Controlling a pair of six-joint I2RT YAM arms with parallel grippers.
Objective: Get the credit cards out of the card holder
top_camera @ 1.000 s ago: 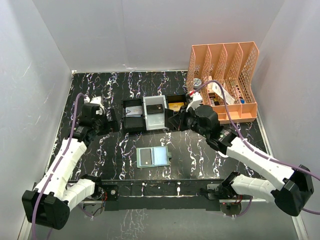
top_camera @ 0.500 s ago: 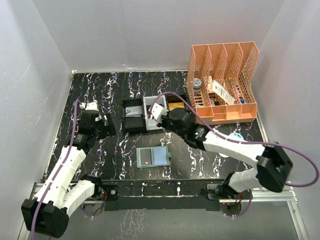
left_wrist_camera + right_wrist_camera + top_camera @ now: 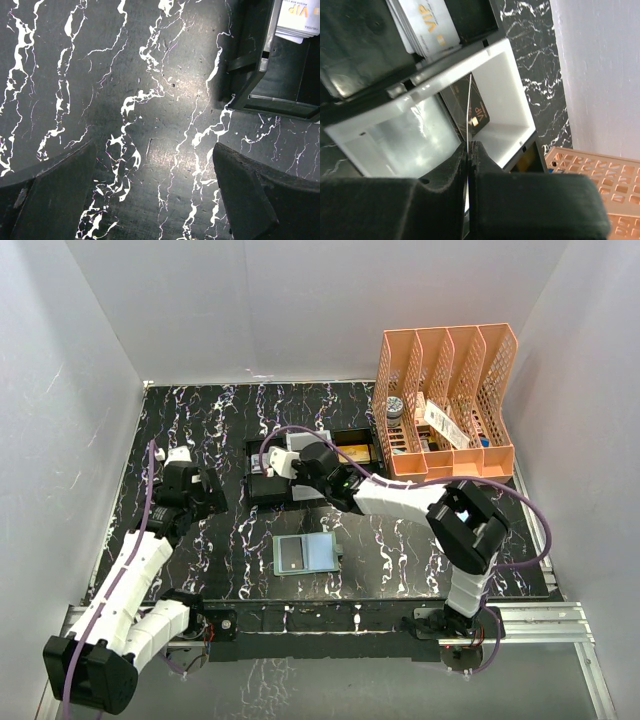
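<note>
Right wrist cam: right gripper fingers are pressed together on a thin card seen edge-on, w/ a white tray directly under the tips holding a gold-print card flat on its floor, and a black tray w/ pale VIP cards just beyond. Left gripper fingers are spread wide, w/ only bare marble table btwn them and the black tray's corner ahead-right of the tips. Top cam: card holder lies open on the table, well back from both sets of fingers toward the arm bases, nearer the right ones, w/ a grey card in its left half.
</note>
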